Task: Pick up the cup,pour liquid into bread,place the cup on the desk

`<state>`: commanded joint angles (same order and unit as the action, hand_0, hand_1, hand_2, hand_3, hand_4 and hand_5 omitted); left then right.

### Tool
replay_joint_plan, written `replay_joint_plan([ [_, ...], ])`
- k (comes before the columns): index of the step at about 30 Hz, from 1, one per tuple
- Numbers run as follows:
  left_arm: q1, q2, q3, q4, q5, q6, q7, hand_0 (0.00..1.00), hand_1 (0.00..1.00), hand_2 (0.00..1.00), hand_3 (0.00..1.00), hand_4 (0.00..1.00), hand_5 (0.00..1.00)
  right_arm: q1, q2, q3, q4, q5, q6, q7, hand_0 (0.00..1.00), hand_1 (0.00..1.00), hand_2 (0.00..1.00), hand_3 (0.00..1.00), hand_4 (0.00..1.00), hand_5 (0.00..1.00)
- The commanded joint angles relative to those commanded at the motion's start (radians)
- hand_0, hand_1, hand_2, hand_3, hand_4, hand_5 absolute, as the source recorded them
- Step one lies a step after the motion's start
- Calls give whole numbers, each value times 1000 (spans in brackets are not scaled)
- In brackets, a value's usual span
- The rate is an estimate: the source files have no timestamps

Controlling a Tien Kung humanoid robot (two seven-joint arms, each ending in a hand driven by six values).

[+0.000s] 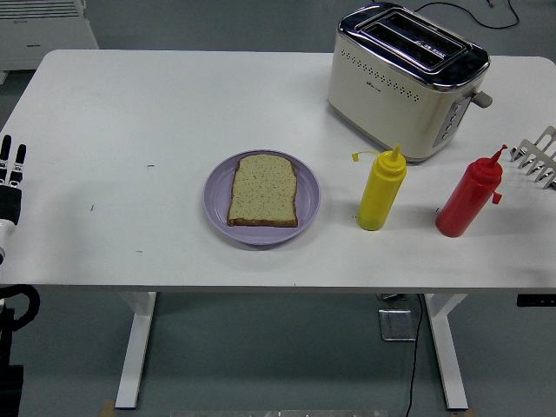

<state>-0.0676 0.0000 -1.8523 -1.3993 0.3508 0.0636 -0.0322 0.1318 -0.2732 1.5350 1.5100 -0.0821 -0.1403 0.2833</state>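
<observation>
A slice of bread (263, 190) lies flat on a purple plate (217, 201) at the middle of the white table. A yellow squeeze bottle (381, 189) stands upright to the right of the plate. A red squeeze bottle (469, 194) stands upright further right. No cup shows in the view. My left hand (9, 174) is at the left edge of the picture, over the table's left part, with its fingers straight and holding nothing. My right hand is out of view.
A cream and chrome toaster (406, 80) stands at the back right, behind the bottles. A white rack (539, 156) pokes in at the right edge. The table's near edge (261, 287) runs below the plate.
</observation>
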Motion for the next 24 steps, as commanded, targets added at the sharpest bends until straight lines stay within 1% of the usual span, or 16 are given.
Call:
replay_joint_plan([
  [7, -2, 0, -1, 0, 0, 0, 0, 794, 761, 757, 691, 570, 998, 0, 1, 1, -16, 2, 2, -8, 806, 748, 786, 828, 764, 549],
  [13, -6, 0, -4, 0, 0, 0, 0, 794, 761, 757, 691, 570, 998, 4, 3, 6, -29, 1, 29, -3, 805, 748, 786, 829, 766, 553],
  [24, -8, 0, -10, 0, -1, -1, -1, 793, 761, 757, 691, 570, 998, 9, 6, 12, -43, 3, 19, -10, 808, 750, 788, 830, 767, 555],
])
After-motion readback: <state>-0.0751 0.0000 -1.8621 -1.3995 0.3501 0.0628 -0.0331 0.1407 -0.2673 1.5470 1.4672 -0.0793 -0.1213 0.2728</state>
